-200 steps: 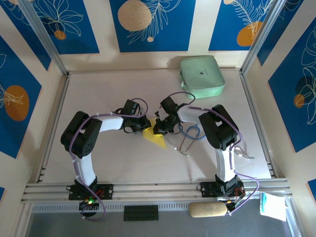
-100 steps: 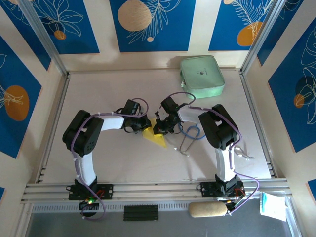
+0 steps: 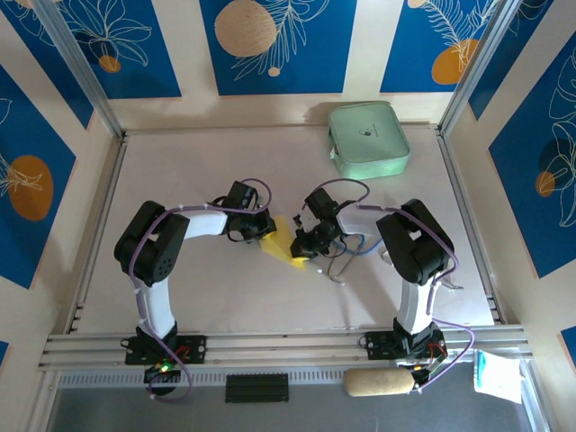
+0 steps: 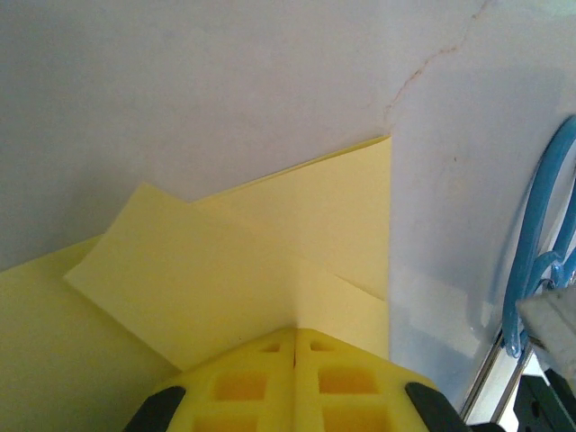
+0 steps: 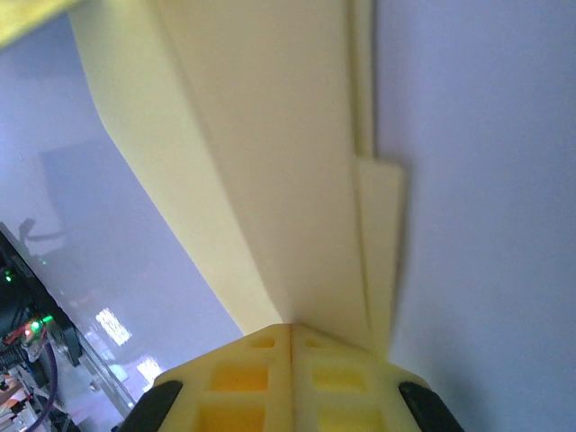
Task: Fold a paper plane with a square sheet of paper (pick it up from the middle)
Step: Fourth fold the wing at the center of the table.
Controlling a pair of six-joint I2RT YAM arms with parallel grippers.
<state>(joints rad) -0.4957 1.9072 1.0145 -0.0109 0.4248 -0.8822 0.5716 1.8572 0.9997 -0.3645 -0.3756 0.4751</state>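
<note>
Claws: both of mine are pinched shut, pads pressed flat together, each gripping the yellow paper.
Left claw (image 4: 295, 337): closed on one edge of the square sheet of paper (image 4: 270, 261), where a folded flap overlaps a lower layer. Seen from above, this claw (image 3: 263, 230) is at the paper's left side.
Right claw (image 5: 290, 328): closed on a stack of long, narrow folds, with several layered edges running away from my pads. Seen from above, it (image 3: 303, 245) is at the paper's right side.
Paper: partly folded, a small yellow wedge held between the two claws near the middle of the bench (image 3: 180, 162). I cannot tell whether it rests on the surface or hangs just over it.
Change: within the last second my right arm has swung its elbow out towards the bench's right edge. The right claw has slid a little towards the near edge, along the paper, which has stayed in place. The left claw has stayed where it was.
Meaning for the task: I judge that a fold is being creased, with the left claw as the anchor. The dart shape is not finished, and more creases are needed.
Beyond the paper: a blue stethoscope (image 3: 358, 243) lies just right of the right claw, close enough to snag. A mint-green case (image 3: 369, 137) sits well apart, near the far right corner.
</note>
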